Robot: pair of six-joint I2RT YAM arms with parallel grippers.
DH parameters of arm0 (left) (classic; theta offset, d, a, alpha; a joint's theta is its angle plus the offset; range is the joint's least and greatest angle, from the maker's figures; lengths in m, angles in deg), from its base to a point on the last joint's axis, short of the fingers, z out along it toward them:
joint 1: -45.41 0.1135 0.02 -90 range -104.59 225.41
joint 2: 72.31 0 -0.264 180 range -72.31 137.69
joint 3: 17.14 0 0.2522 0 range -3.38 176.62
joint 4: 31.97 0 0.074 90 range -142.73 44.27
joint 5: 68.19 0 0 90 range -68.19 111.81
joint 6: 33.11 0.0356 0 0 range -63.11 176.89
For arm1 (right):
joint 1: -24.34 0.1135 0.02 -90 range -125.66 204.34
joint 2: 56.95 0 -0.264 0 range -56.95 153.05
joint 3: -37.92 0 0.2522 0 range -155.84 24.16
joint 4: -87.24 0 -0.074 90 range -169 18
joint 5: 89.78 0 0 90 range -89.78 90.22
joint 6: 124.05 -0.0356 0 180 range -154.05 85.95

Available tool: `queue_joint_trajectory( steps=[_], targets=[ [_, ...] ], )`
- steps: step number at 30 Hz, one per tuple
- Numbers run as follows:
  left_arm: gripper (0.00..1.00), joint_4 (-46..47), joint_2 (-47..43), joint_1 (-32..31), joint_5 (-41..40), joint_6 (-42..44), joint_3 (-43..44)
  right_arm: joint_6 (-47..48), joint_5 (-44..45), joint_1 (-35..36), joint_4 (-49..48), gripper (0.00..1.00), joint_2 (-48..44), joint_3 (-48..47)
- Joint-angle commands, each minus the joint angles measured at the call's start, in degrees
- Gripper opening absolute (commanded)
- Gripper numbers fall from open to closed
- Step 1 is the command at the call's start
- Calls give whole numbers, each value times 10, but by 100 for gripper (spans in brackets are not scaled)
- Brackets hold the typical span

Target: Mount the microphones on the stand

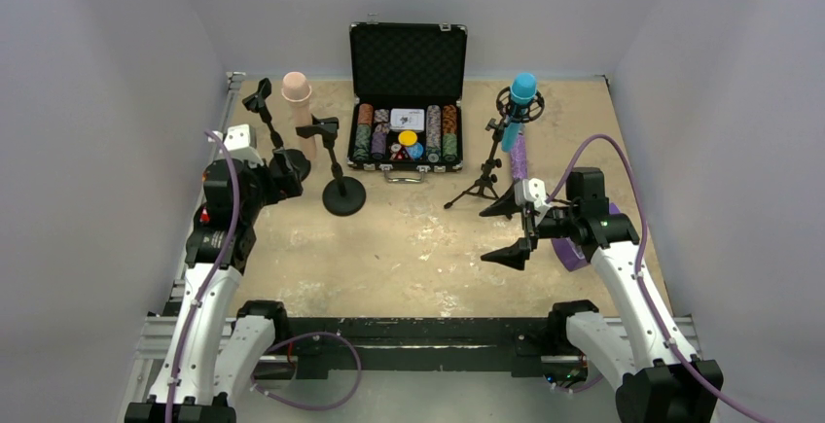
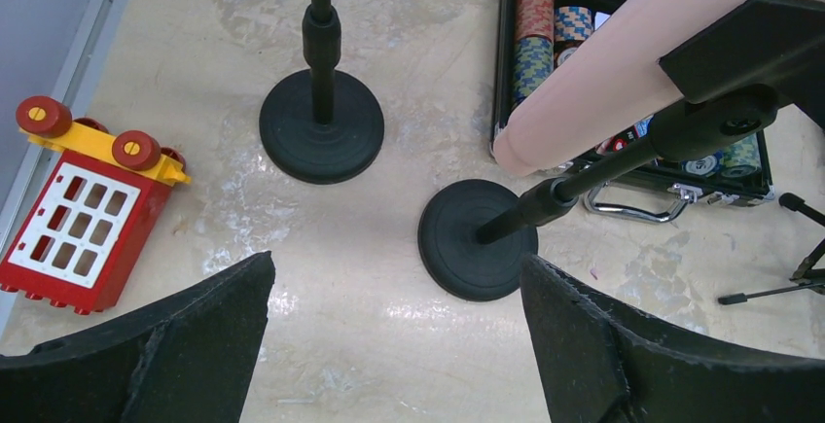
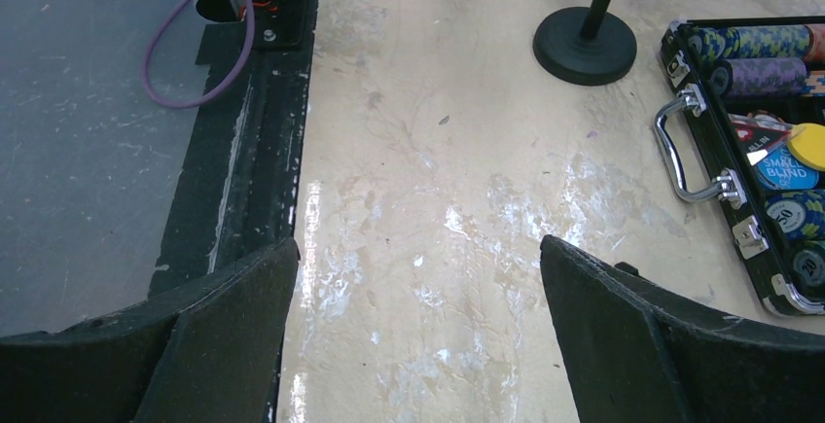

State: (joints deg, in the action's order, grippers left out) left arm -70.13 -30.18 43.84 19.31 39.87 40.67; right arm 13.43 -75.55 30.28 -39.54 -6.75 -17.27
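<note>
A pink microphone (image 1: 299,104) rests in the clip of a round-base stand (image 1: 342,193). In the left wrist view the pink microphone (image 2: 603,73) lies across that stand's clip (image 2: 749,44). A second round-base stand (image 1: 261,102) stands empty to its left. A blue microphone (image 1: 521,92) sits in a tripod stand (image 1: 482,185). A purple microphone (image 1: 519,158) leans beside the tripod. My left gripper (image 1: 285,172) is open and empty above the table near the stand bases (image 2: 394,345). My right gripper (image 1: 508,231) is open and empty in front of the tripod (image 3: 418,335).
An open black case of poker chips (image 1: 407,131) stands at the back middle; it also shows in the right wrist view (image 3: 749,141). A red and yellow toy block (image 2: 83,214) lies by the left wall. A purple roll (image 1: 572,251) lies under my right arm.
</note>
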Motion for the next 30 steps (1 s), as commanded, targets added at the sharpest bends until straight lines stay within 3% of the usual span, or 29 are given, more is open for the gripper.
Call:
queue_joint_trajectory(
  steps=[1,30],
  targets=[
    [100,18,4,4,13,10,23,9,-1,-2,2,99,-1,-11],
    [100,-16,33,4,57,-5,43,11,0,-2,2,99,1,-10]
  ],
)
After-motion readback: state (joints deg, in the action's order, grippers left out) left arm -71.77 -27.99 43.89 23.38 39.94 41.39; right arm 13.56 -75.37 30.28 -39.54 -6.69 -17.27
